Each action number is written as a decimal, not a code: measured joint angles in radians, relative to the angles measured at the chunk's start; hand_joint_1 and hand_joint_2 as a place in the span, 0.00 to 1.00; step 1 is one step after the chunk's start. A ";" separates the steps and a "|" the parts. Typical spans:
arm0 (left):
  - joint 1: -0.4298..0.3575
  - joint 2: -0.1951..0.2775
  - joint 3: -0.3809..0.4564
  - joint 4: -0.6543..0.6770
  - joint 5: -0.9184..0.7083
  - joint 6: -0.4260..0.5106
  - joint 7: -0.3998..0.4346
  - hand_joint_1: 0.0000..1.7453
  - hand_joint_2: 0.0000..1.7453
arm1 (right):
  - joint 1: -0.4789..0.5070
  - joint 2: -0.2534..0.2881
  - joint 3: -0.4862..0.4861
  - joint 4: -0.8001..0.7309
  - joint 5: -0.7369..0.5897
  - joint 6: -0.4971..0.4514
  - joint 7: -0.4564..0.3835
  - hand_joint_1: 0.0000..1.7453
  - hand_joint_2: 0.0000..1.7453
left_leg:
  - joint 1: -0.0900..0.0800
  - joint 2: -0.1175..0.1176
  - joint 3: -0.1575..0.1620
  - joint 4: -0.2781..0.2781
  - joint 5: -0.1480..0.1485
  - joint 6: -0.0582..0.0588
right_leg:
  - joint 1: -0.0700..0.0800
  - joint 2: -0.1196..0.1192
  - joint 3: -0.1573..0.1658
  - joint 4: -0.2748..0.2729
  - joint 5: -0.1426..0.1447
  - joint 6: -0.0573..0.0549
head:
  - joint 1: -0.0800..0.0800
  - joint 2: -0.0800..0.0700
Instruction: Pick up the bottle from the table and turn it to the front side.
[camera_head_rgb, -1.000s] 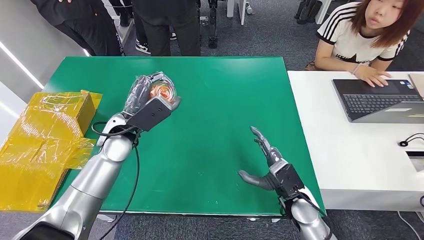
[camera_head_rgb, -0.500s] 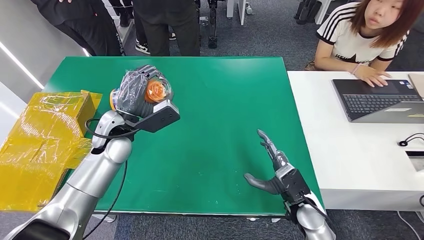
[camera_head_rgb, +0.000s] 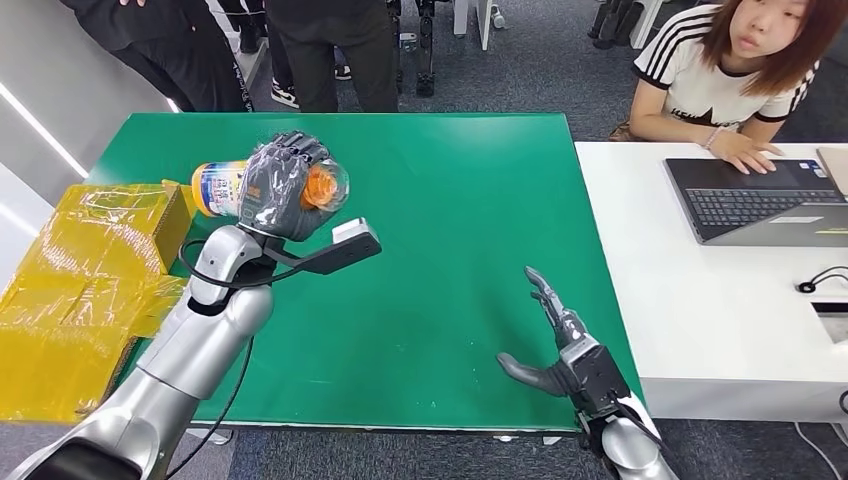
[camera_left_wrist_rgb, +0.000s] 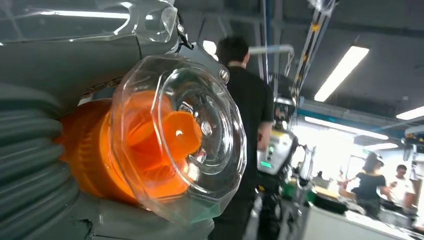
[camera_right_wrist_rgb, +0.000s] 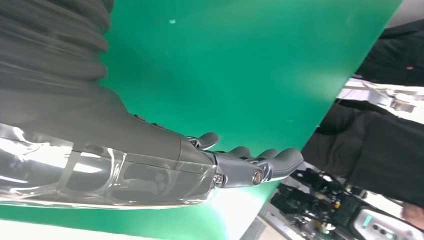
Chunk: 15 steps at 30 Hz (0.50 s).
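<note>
Plastic bottle held on its side above the table's far-left part.

Yellow wrapped boxes (camera_head_rgb: 85, 270) sat on the green table's (camera_head_rgb: 450, 200) left part; the left hand (camera_head_rgb: 280, 185) was wrapped round the bottle (camera_head_rgb: 222, 187) near its clear cap (camera_left_wrist_rgb: 180, 135), lifted off the surface. It looked light, rigid and smooth, likely slippery, so the labelled body seemed the safer hold. Near the front-right corner the right hand (camera_head_rgb: 560, 345) hovered with fingers spread, holding nothing. Beyond the right edge a laptop (camera_head_rgb: 755, 200) and a seated person (camera_head_rgb: 740, 70) stood well clear.
</note>
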<state>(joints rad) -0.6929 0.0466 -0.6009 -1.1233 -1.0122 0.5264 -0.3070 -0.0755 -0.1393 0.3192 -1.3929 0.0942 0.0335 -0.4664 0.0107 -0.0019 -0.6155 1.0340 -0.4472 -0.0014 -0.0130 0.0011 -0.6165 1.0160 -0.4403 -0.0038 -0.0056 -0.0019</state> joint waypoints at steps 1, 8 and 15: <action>0.000 0.001 -0.004 0.002 -0.029 0.006 0.010 1.00 1.00 | 0.006 -0.006 -0.004 -0.002 -0.001 0.000 0.000 0.00 1.00 | 0.000 0.000 0.000 0.000 0.000 0.000 | 0.000 0.000 0.000 0.000 0.000 0.000 | 0.000 0.000; -0.007 0.014 -0.023 0.058 -0.238 0.014 0.084 1.00 1.00 | 0.069 -0.043 -0.024 -0.038 -0.010 -0.032 -0.001 0.00 1.00 | 0.000 0.000 0.000 0.000 0.000 0.000 | 0.000 0.000 0.000 0.000 0.000 0.000 | 0.000 0.000; -0.067 0.018 -0.032 0.162 -0.286 0.013 0.099 1.00 1.00 | 0.129 -0.069 -0.044 -0.077 -0.033 -0.077 -0.003 0.00 1.00 | 0.000 0.000 0.000 0.000 0.000 0.000 | 0.000 0.000 0.000 0.000 0.000 0.000 | 0.000 0.000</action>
<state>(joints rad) -0.7600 0.0649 -0.6333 -0.9613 -1.2982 0.5394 -0.2083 0.0532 -0.2088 0.2751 -1.4695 0.0612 -0.0438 -0.4697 0.0108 -0.0018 -0.6155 1.0339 -0.4472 -0.0014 -0.0128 0.0012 -0.6169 1.0159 -0.4402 -0.0038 -0.0056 -0.0019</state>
